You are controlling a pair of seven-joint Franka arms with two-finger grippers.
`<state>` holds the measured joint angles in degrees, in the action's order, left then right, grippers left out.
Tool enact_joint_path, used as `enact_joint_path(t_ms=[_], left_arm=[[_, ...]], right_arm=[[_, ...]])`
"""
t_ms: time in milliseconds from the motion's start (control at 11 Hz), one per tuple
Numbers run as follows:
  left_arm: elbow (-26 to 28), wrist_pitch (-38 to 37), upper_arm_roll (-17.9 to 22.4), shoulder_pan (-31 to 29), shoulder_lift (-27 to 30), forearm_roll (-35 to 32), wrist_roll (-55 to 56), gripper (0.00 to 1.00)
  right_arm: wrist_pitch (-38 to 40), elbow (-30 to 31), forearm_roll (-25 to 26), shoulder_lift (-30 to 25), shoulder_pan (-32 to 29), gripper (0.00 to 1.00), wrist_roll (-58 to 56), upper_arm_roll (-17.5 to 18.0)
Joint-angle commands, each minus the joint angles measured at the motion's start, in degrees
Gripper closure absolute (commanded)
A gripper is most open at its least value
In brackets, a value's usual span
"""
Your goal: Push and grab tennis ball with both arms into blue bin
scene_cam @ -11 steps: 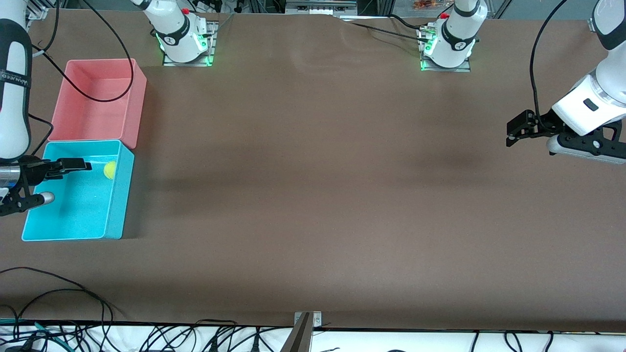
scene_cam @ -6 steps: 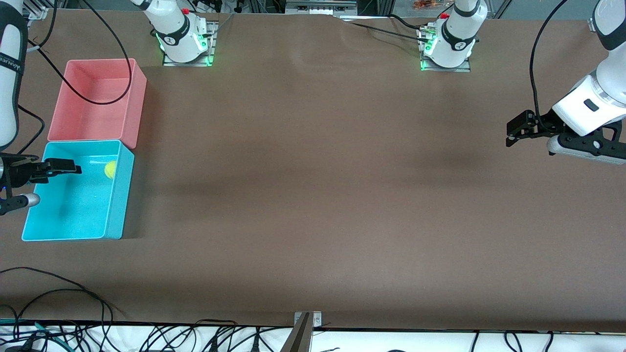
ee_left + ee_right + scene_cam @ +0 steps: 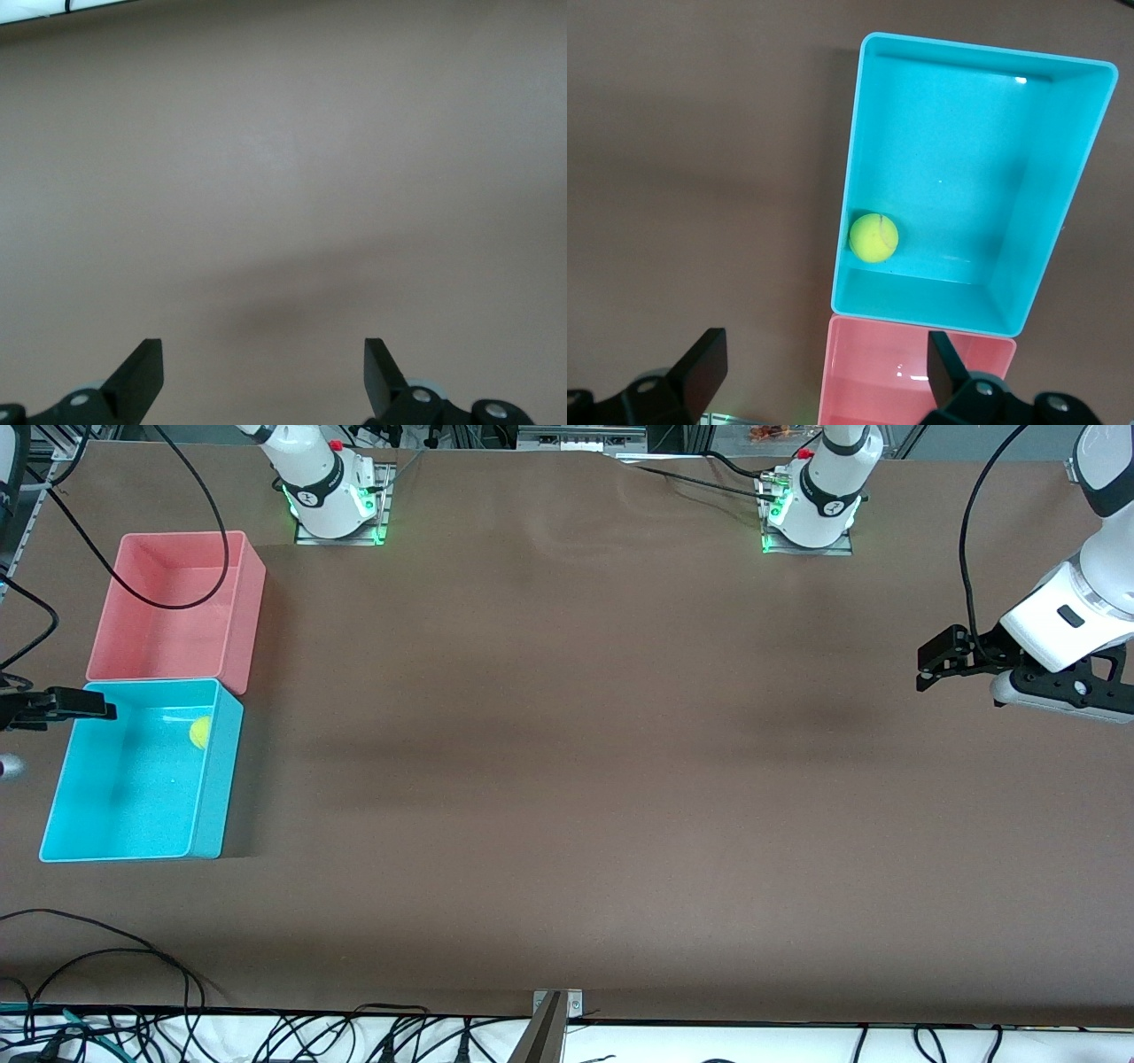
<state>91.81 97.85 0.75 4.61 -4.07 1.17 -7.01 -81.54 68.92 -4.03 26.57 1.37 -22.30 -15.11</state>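
Note:
The yellow-green tennis ball (image 3: 200, 732) lies inside the cyan-blue bin (image 3: 217, 797), against the wall that faces the middle of the table, near the pink bin. It also shows in the right wrist view (image 3: 873, 237), resting on the floor of the blue bin (image 3: 1063, 177). My right gripper (image 3: 62, 737) is open and empty, high over the bin's outer rim at the right arm's end of the table; its fingers (image 3: 704, 365) stand wide apart. My left gripper (image 3: 928, 664) is open and empty, over bare table at the left arm's end, and it waits there (image 3: 264, 372).
A pink bin (image 3: 235, 646) of the same shape stands against the blue bin, farther from the front camera, and shows in the right wrist view (image 3: 859, 390). Black cables hang over the pink bin and lie along the table's front edge.
My right gripper has drawn back from over the blue bin toward the right arm's end of the table. The ball stays in the bin. The left arm has not moved.

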Motion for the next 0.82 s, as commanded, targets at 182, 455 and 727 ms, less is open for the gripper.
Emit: enact_joint_path(t_ms=[182,455,727], left_arm=[[-0.8,-0.8,0.0,-0.5,-0.1,1.2,0.0,0.0],[-0.7,-1.0,0.0,-0.7,-0.1,1.2,-0.1,0.0],[-0.8,-1.0,0.0,-0.9,-0.1,1.3,-0.1,0.0]], right_arm=[[0.7,-4.8,2.7,0.0,-0.3,0.0,1.8,-1.1],[0.0,-3.7,2.8,-2.0,0.2,0.0,10.9,1.3],[-10.0,17.4,2.8,-18.5,-0.1,0.0,13.2,8.0]])
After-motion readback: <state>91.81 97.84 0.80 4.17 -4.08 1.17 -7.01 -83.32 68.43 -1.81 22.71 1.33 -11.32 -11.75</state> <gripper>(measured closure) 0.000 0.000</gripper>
